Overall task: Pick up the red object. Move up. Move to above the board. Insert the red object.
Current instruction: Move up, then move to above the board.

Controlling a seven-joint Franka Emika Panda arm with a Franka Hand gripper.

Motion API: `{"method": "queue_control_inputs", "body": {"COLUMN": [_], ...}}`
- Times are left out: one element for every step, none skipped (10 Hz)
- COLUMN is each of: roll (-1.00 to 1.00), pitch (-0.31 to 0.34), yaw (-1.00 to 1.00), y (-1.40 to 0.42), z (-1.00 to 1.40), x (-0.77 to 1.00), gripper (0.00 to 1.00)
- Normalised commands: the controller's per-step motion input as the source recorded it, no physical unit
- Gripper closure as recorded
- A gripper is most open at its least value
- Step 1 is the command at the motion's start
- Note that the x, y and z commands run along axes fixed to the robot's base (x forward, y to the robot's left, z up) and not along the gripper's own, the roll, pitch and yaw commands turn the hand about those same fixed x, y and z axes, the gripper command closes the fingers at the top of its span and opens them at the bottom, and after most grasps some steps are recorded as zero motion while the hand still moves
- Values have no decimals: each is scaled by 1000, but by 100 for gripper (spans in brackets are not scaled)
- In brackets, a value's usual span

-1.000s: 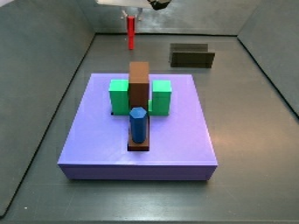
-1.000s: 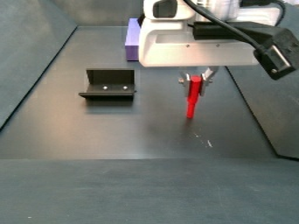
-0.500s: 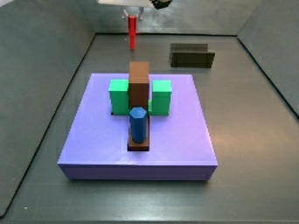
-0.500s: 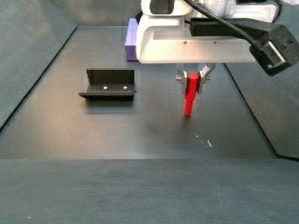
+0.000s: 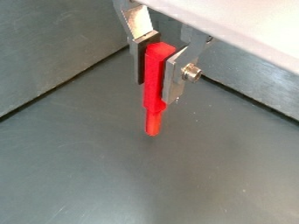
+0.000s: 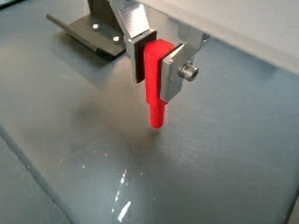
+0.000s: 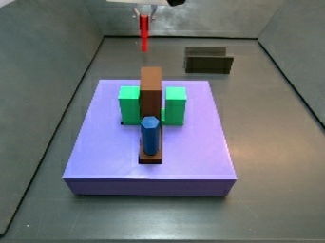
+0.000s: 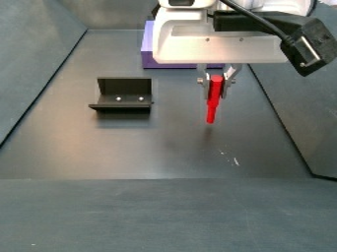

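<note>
In both wrist views the gripper (image 5: 159, 63) is clamped on the red object (image 5: 153, 92), its flat silver fingers (image 5: 183, 72) with dark pads pressing the upper part of the thin rod from either side, while the lower part hangs free, upright, clear of the dark floor (image 5: 82, 166). In a wrist view the same gripper (image 6: 160, 63) holds the red object (image 6: 156, 91) with its lower tip in the air above the glossy floor, and the fixture (image 6: 89, 31) stands on the floor behind the fingers (image 6: 177, 72), well apart from the rod. In a side view the gripper (image 7: 144, 13) is at the top edge, mostly cut off, with the red object (image 7: 144, 33) hanging straight down from it, beyond the far edge of the purple board (image 7: 152, 142); on the board stand a brown block (image 7: 151, 99), green blocks (image 7: 131, 105) on either side of it, and a blue peg (image 7: 150, 135) upright near the front; the fixture (image 7: 208, 61) sits on the floor farther back, off to one side. In a side view the gripper (image 8: 215, 77) hangs below the white wrist housing (image 8: 218, 39), the red object (image 8: 212, 98) held vertical and lifted off the floor, the fixture (image 8: 122, 94) apart on the floor, and a corner of the board (image 8: 149, 41) showing behind the housing.
</note>
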Motion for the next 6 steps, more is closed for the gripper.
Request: {"method": "queue_control_inputs", "body": {"roll": [0, -9, 9, 32, 0, -22], "pitch": [0, 8, 32, 21, 0, 25], "yaw": [0, 0, 6, 9, 0, -6], "y": [0, -26, -23, -20, 0, 0], "z": [833, 840, 607, 404, 1400, 1400], "x": [0, -30, -91, -68, 0, -6], "gripper": [100, 100, 100, 100, 100, 100]}}
